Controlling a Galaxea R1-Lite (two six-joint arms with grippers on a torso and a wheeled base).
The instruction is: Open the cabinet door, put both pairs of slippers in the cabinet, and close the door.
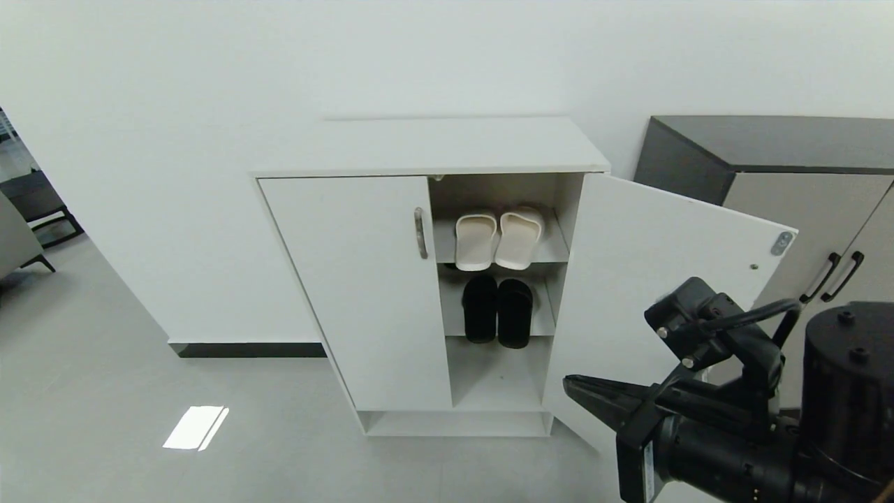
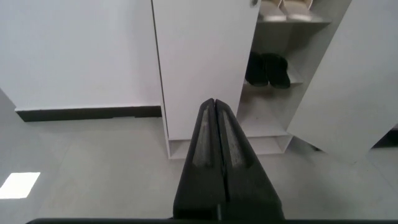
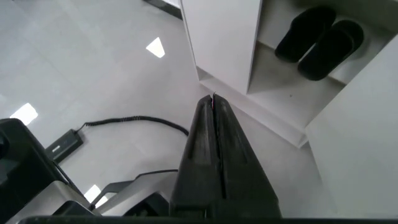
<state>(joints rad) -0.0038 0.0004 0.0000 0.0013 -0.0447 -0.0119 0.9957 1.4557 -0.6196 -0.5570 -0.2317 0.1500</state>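
White cabinet [image 1: 447,147] sat centre frame in the head view, against the wall. Left door [image 1: 356,293] was shut, with a grey handle [image 1: 420,232] on its right edge. Right door [image 1: 649,279] stood swung open toward the right of the frame, with a grey fitting [image 1: 782,242] at its upper corner.

Contents, all in the open right-hand bay:
- cream slippers [image 1: 498,239] side by side on the top shelf
- black slippers [image 1: 497,311] side by side on the shelf below

Right hand [image 1: 567,383] was at lower right of the frame, in front of the lower part of the open door. Its fingers were pressed together with nothing held.

Left hand [image 2: 214,106] had its fingers flat against each other with nothing between them. It pointed toward the foot of the cabinet by the shut door.

Writing: a small white label [image 1: 646,464] on the right arm, print too small to read.

Dark cabinet [image 1: 768,147] with two black handles [image 1: 834,276] stood at the right of the frame, just behind the open door. A black cable [image 3: 124,121] lay on the grey floor [image 1: 105,391]
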